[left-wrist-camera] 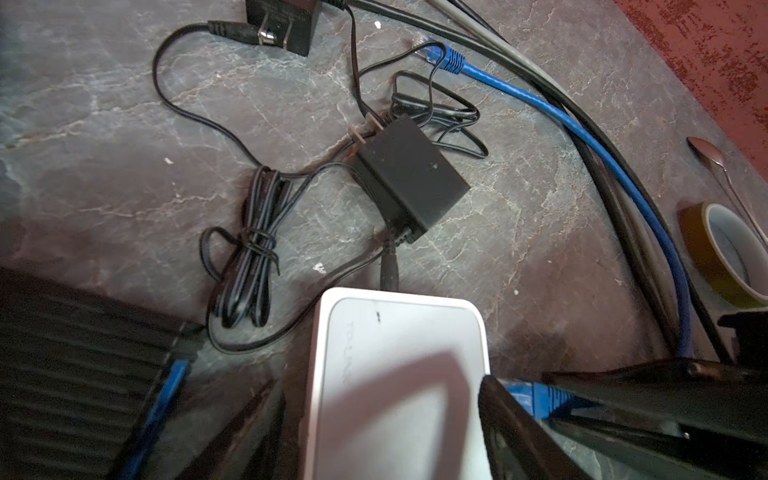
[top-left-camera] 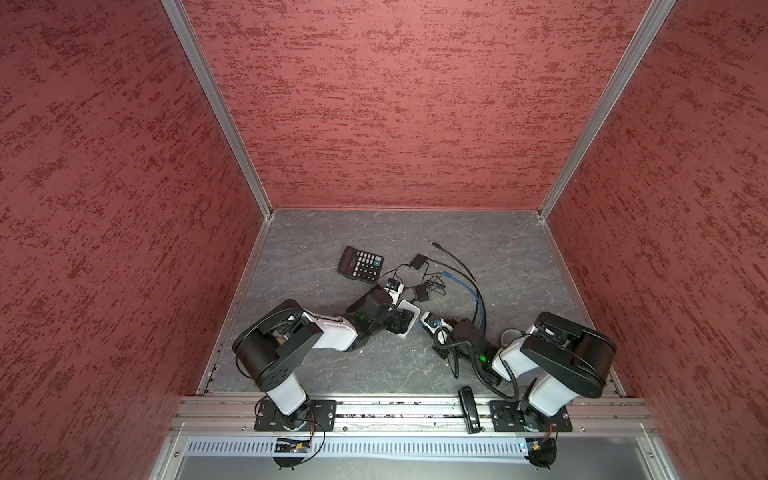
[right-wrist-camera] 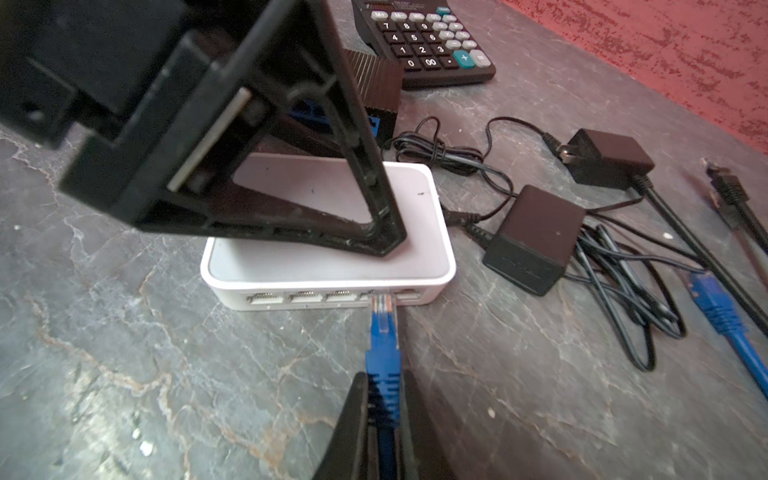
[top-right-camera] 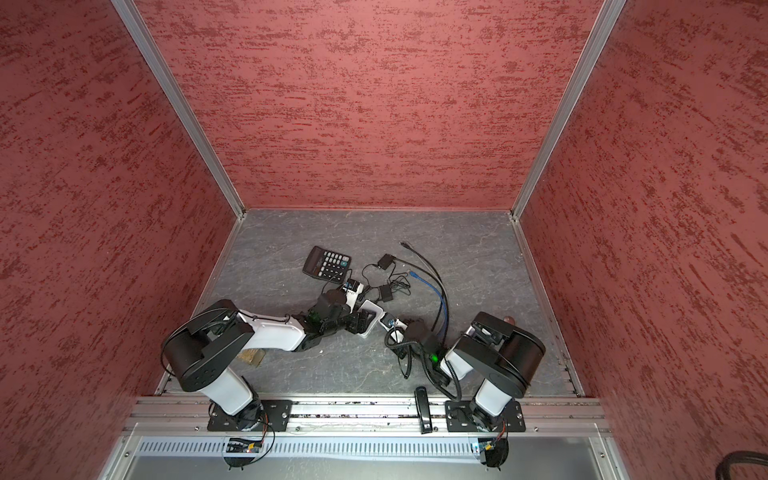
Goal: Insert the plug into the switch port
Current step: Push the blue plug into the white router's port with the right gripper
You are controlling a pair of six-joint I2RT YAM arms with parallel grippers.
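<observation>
right gripper (right-wrist-camera: 384,386) pinches the blue plug (right-wrist-camera: 382,328) by its boot, with the tip at a port mouth on the white switch (right-wrist-camera: 332,266). left gripper (left-wrist-camera: 378,382) stands wide astride the switch. best to push straight and level, bracing the switch against sliding.

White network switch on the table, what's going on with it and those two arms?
The right gripper is shut on the boot of the blue plug and holds its tip at the mouth of a port on the white switch. Most of the clear connector shows outside, so it is not seated. The left gripper, jaws wide, steadies the switch from above, one fingertip resting on its top.
</observation>
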